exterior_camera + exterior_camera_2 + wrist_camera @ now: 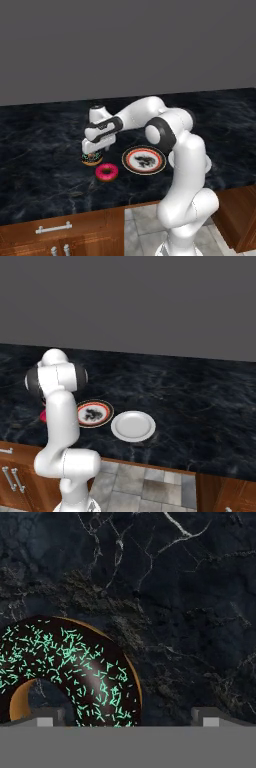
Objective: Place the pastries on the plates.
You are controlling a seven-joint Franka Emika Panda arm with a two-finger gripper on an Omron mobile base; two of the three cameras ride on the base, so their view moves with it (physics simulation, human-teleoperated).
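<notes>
The pincer [93,154] hangs low over the dark marble desk [40,145] with its tips spread wide and nothing pinched between them. In the hand view its two finger tips [47,717] rise at the bottom edge, and the chocolate donut [65,672] with mint-green sprinkles lies close beneath, set off to one side rather than centred between the tips. I judge this to be the descent onto the first pastry: the jaws stand wide so they can pass around the ring, and the hand need not shift sideways before a squeeze would catch one side of it.

From the left base view, the chocolate donut [92,159] sits flat on the desk directly under the hand, partly hidden by it. Just nearer and slightly right lies the pink donut [106,172], also flat on the marble, close to its neighbour though I cannot tell whether they touch. That closeness matters, since a wide finger coming down could nudge the pink one.

Right of both pastries rests the patterned plate [131,165], white-centred with a dark motif, a red-brown ring and dark rim. In the right base view the plain white plate [120,431] lies just beside the patterned plate [102,418], to its right. Both plates are bare, so neither pastry has yet been delivered. They lie close by, so the carry should be short.
</notes>
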